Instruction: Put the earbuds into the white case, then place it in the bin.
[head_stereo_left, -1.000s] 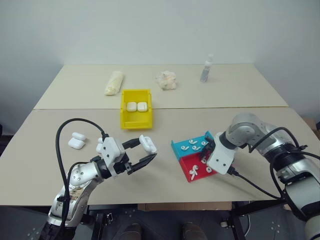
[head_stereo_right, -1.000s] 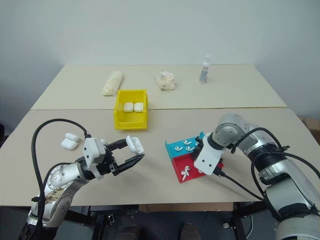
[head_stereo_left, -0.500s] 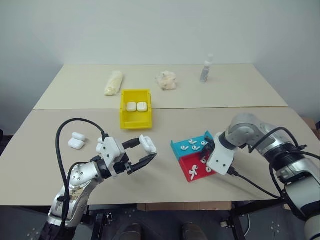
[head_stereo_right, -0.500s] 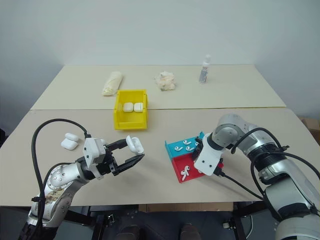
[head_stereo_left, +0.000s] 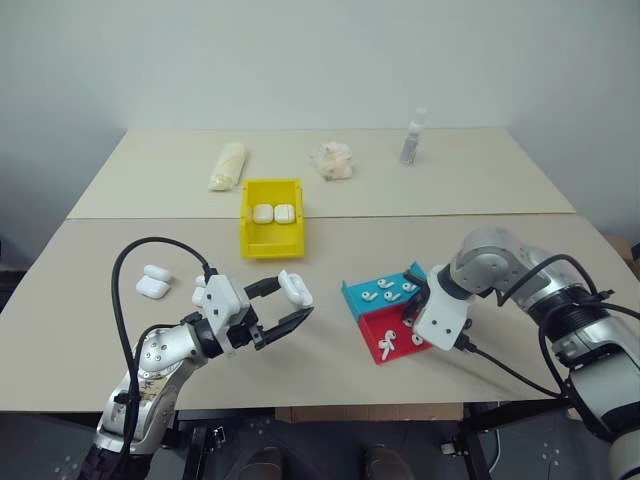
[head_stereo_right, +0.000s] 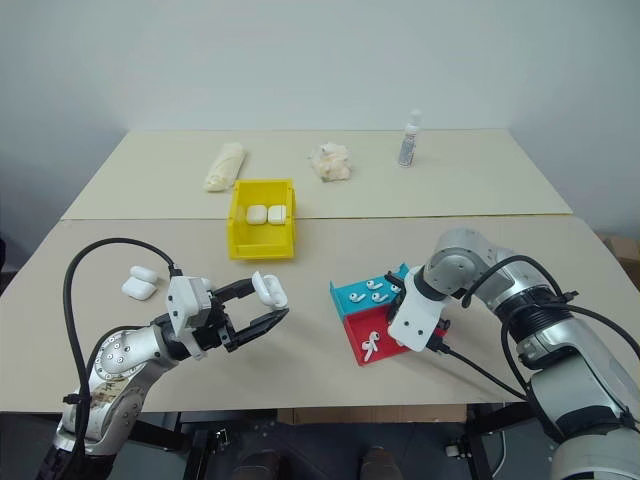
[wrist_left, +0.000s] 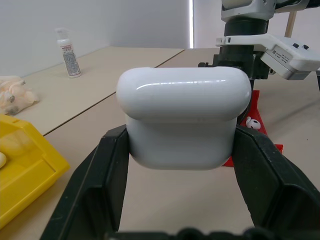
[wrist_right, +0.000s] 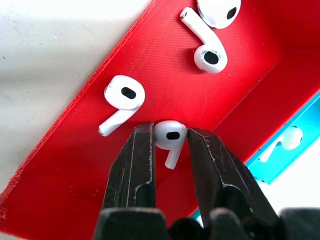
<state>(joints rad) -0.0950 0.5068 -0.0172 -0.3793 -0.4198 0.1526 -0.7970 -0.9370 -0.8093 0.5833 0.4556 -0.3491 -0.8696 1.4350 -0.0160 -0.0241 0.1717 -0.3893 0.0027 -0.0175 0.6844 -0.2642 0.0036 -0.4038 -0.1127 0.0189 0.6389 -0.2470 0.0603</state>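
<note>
The right gripper (wrist_right: 170, 137) points down into a shallow red plastic tray (wrist_right: 65, 165), its two black fingers (wrist_right: 137, 160) closed nearly together with a tiny glossy white earbud (wrist_right: 170, 136) pinched between the tips. Other white earbuds (wrist_right: 122, 97) lie loose on the red floor beside it, and more rest in the adjoining shallow blue tray (head_stereo_left: 372, 290). Across the beige table (head_stereo_left: 330, 240), the left gripper (wrist_left: 182, 150) is held level above the surface, clamped on a small glossy white rounded case (wrist_left: 183, 117). Behind it stands the bright yellow rectangular bin (head_stereo_left: 271, 235), holding two white cases (head_stereo_left: 274, 213). Two more cases (head_stereo_left: 153, 281) lie near the table's left edge.
</note>
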